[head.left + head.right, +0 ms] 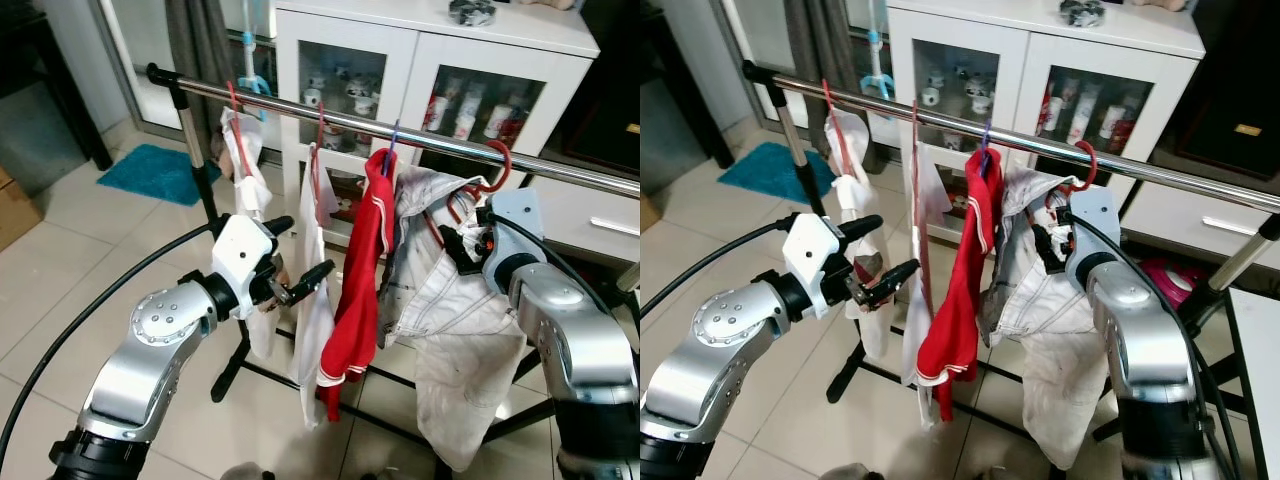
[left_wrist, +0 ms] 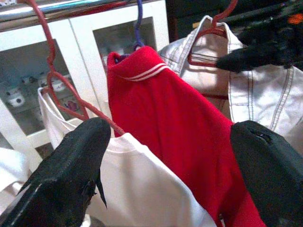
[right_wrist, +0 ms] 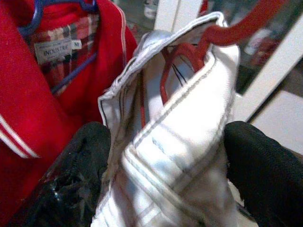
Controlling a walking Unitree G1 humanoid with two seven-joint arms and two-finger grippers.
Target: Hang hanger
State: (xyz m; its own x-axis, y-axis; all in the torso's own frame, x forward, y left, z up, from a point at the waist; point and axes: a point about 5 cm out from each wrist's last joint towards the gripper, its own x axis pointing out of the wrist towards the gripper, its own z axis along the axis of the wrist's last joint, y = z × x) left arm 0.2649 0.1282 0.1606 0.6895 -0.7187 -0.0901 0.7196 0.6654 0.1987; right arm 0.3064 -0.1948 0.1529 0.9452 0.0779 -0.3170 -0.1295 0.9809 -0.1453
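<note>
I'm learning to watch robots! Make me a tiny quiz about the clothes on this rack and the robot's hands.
1. True or false: the red jacket hangs on a purple hanger.
2. Which hand is at the white jacket? A) left hand B) right hand
3. Fill in: the red hanger with the white jacket is hooked over the metal ____.

Key
1. True; its purple hook is over the rail.
2. B; the right hand has its fingers either side of the collar, while the left hand hangs open near the white shirt.
3. rail
</note>
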